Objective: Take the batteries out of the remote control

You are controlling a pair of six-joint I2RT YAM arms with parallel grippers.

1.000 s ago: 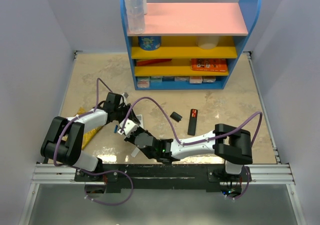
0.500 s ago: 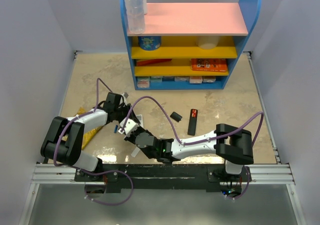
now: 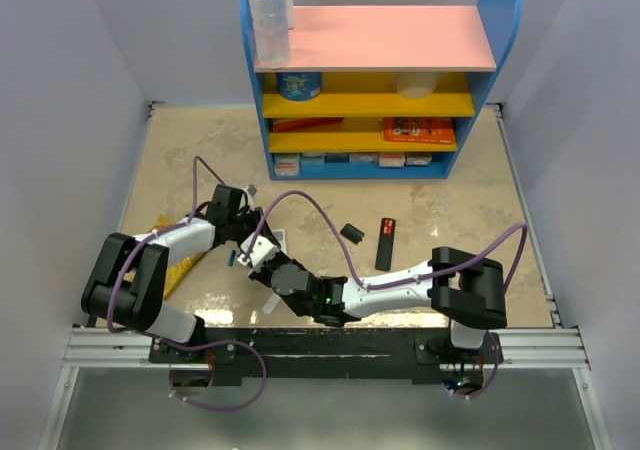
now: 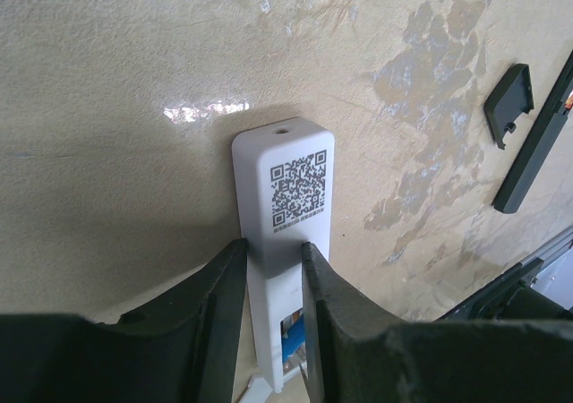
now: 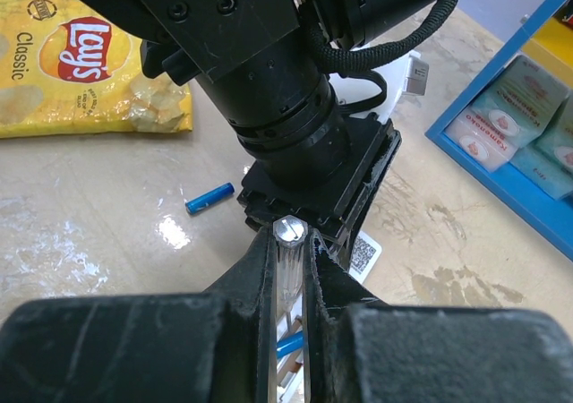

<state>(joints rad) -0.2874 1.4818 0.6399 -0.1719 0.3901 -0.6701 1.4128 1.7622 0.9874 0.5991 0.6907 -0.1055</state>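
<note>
The white remote control [image 4: 286, 170] lies back-up on the table, a QR label on its far end, and my left gripper [image 4: 271, 246] is part open over it. Its open compartment, below the jaws, shows a blue battery [image 4: 297, 345]. My right gripper [image 5: 291, 237] is shut on a thin clear-handled tool [image 5: 291, 230] with a metal cap, its tip down at that same blue battery [image 5: 288, 345]. A second blue battery [image 5: 209, 197] lies loose on the table left of the remote. In the top view both grippers meet at the remote [image 3: 278, 238], with the loose battery [image 3: 232, 258] beside them.
A small black cover [image 3: 352, 233] and a slim black remote [image 3: 386, 242] lie right of the work spot. A yellow chips bag [image 3: 180, 265] sits at the left by the left arm. The blue shelf unit [image 3: 380, 70] stands at the back.
The right gripper with the tool has shifted very slightly. The left gripper and the remote have stayed where they were.
</note>
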